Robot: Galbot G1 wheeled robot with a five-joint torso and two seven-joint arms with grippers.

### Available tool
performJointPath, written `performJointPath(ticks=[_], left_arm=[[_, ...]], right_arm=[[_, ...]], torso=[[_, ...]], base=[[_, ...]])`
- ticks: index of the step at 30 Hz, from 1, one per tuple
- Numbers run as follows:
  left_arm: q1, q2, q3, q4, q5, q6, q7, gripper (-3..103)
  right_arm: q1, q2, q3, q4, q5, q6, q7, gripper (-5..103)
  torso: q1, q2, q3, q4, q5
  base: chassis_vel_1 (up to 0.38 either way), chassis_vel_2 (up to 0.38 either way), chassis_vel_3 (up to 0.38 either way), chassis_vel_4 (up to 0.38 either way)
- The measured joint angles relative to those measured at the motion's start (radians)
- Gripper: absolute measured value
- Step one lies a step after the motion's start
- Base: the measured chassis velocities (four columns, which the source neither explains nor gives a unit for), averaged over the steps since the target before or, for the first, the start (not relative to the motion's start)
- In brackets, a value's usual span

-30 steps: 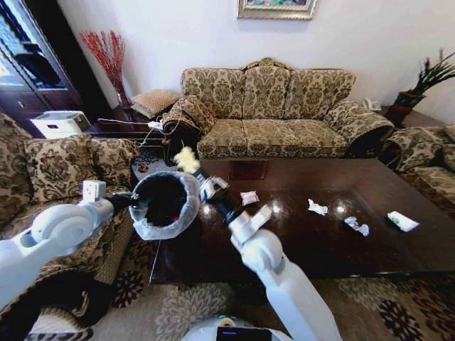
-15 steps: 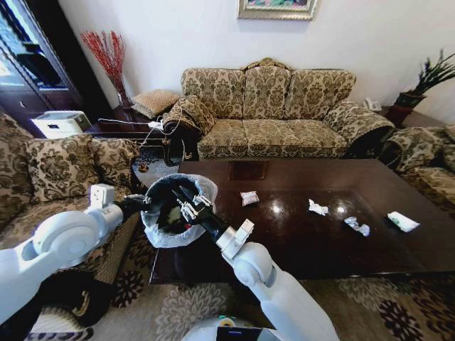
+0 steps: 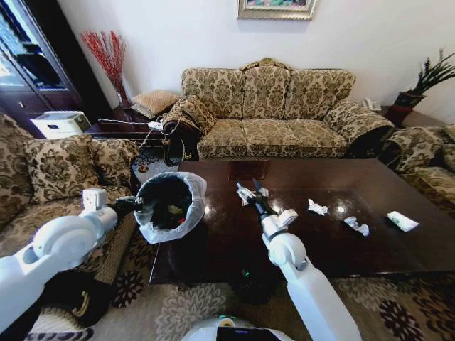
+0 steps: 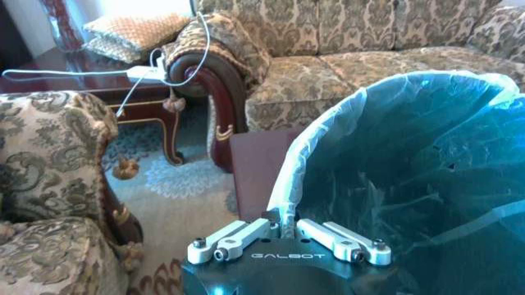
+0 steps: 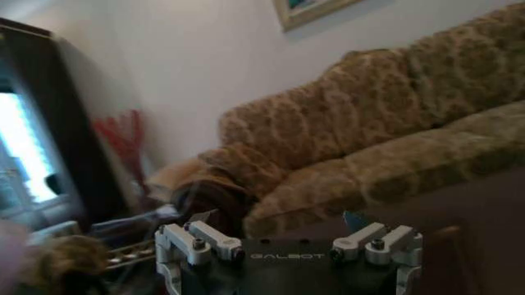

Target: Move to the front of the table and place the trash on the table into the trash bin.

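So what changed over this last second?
The right hand let a yellowish wad go into the trash bin, then swung away, empty and open, over the table. The left hand keeps gripping the bin's rim. The remaining paper wads haven't moved.

Home living room: three-seat sofa in beige-and-brown floral damask with carved wooden trim (image 3: 274, 106) against a white wall, matching floral armchair (image 3: 53, 170) at the left, gilt-framed picture (image 3: 277, 8) above. Large glossy dark brown wooden coffee table (image 3: 313, 234) at centre on a patterned carpet (image 3: 160, 309). Vase of red dried branches (image 3: 108, 53) and green potted plant (image 3: 425, 82) in the far corners.
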Motion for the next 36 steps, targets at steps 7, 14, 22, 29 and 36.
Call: performJointPath(ticks=[7, 14, 22, 29, 36], left_arm=[[0.006, -0.006, -0.017, -0.017, 0.002, -0.001, 0.003, 0], [0.003, -0.009, -0.005, -0.026, 0.002, -0.004, 0.008, 0], [0.002, -0.013, 0.001, -0.031, 0.004, -0.007, 0.009, 0], [0.004, -0.020, 0.002, -0.038, 0.006, -0.012, 0.013, 0], [0.007, -0.028, 0.013, -0.037, 0.025, -0.037, 0.023, 0]], right_arm=[[0.091, 0.057, -0.005, -0.196, -0.035, 0.014, 0.019, 100], [0.154, 0.110, -0.020, -0.323, -0.050, -0.015, 0.031, 100], [0.228, 0.140, -0.042, -0.461, -0.034, -0.024, 0.011, 100], [0.292, 0.173, -0.056, -0.560, -0.050, -0.035, -0.011, 100], [0.322, 0.198, -0.058, -0.619, -0.066, -0.036, -0.019, 74]], torso=[[0.000, 0.000, 0.000, 0.0000, -0.0002], [0.000, 0.000, 0.000, -0.0005, 0.0005], [0.000, 0.000, 0.000, 0.0005, -0.0008], [0.000, 0.000, 0.000, -0.0001, 0.0005], [0.000, 0.000, 0.000, 0.0002, -0.0004]], base=[[-0.116, -0.083, 0.106, 0.090], [-0.101, -0.108, 0.105, 0.102], [0.015, -0.002, -0.005, 0.005], [0.000, 0.000, 0.000, 0.000], [0.000, 0.000, 0.000, 0.000]])
